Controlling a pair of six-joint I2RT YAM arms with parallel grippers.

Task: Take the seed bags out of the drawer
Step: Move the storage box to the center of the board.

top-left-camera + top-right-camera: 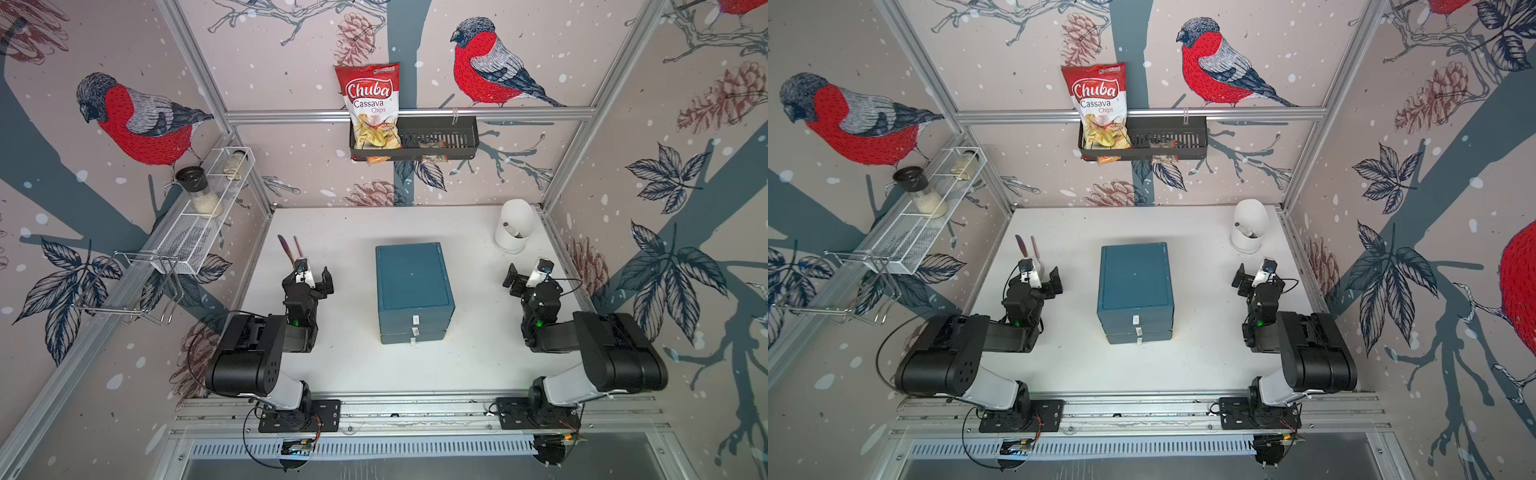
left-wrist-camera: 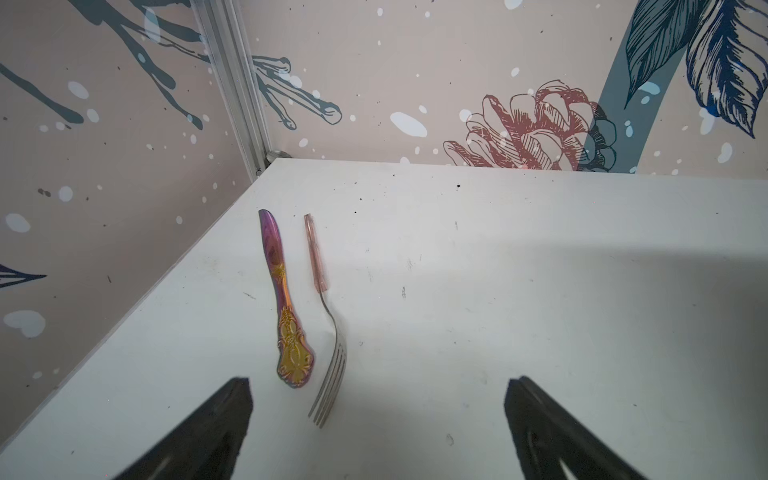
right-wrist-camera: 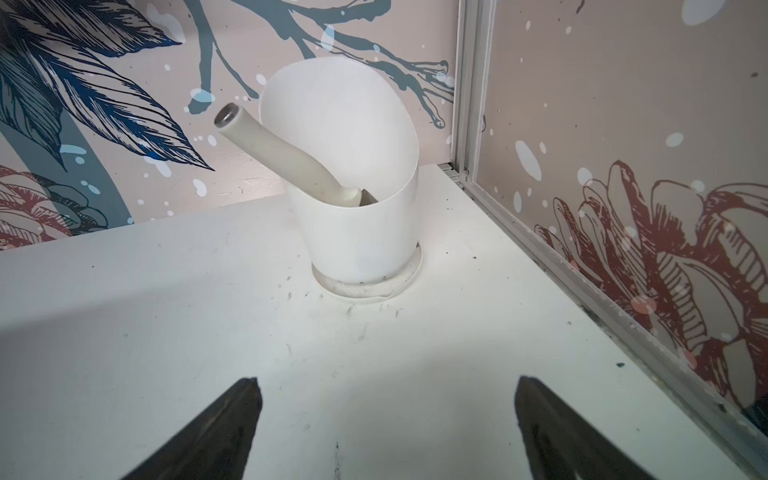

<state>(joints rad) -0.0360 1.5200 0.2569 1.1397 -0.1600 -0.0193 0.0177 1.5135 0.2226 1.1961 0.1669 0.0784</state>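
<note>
The table (image 1: 353,365) is matt white, scuffed and speckled with dark marks. The drawer chest (image 1: 411,276) looks smooth, with matt teal paint. The chips bag (image 1: 372,104) is glossy, crinkled film. The wire shelf (image 1: 199,232) is white-coated metal mesh. The fork (image 2: 330,374) is polished metal with a translucent pink plastic handle (image 2: 316,253). The ornate utensil (image 2: 286,316) is iridescent purple-gold metal, embossed. The holder (image 3: 357,232) is smooth white plastic.
</note>
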